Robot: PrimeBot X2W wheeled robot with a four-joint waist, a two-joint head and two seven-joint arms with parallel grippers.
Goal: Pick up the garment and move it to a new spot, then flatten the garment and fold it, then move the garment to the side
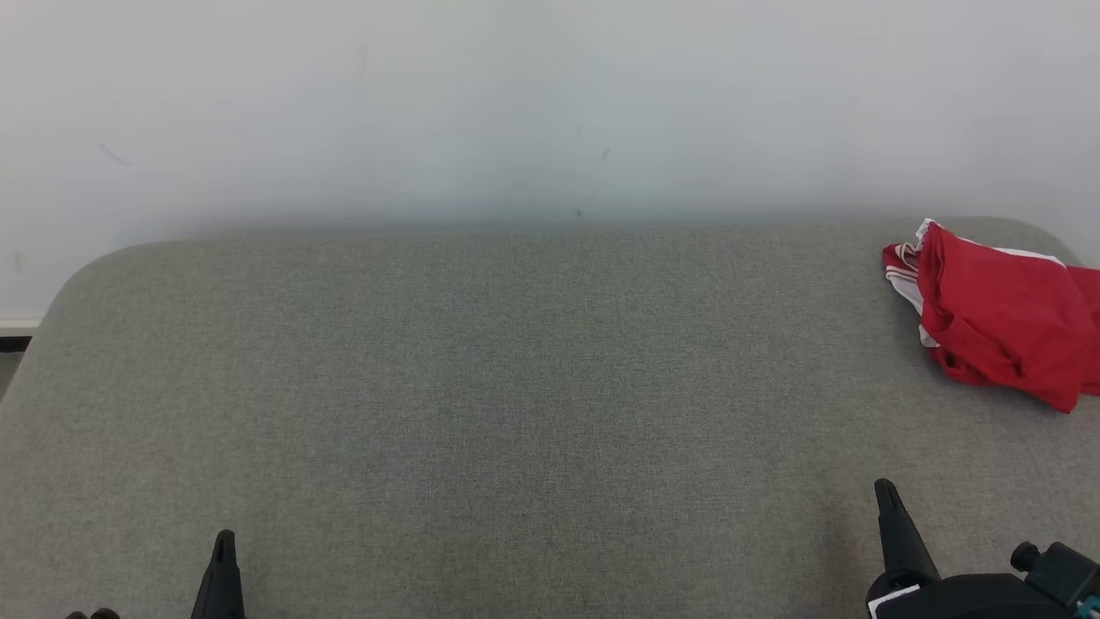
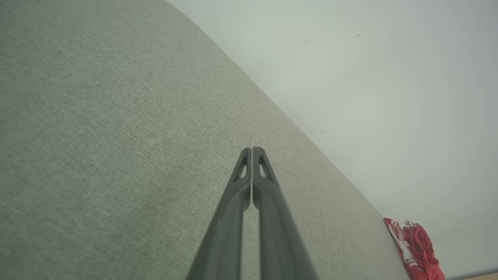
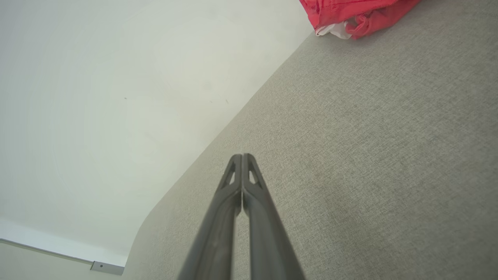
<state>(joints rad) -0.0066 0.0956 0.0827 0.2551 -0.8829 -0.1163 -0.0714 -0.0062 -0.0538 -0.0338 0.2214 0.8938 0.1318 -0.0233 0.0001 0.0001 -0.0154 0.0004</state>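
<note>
The garment point(image 1: 1001, 318) is a red piece with white trim, lying crumpled at the far right of the grey fabric surface point(image 1: 516, 387). It appears small in the left wrist view point(image 2: 415, 249) and at the top edge of the right wrist view point(image 3: 354, 15). My left gripper point(image 1: 223, 542) sits at the lower left, shut, tips pressed together point(image 2: 251, 149) and empty. My right gripper point(image 1: 885, 490) stands at the lower right, below the garment and apart from it, also shut with nothing held point(image 3: 241, 156).
A pale wall point(image 1: 550, 103) rises just behind the surface's far edge. The surface has rounded far corners, and a strip of floor trim point(image 1: 17, 327) shows at the left. Bare fabric stretches across the middle and left.
</note>
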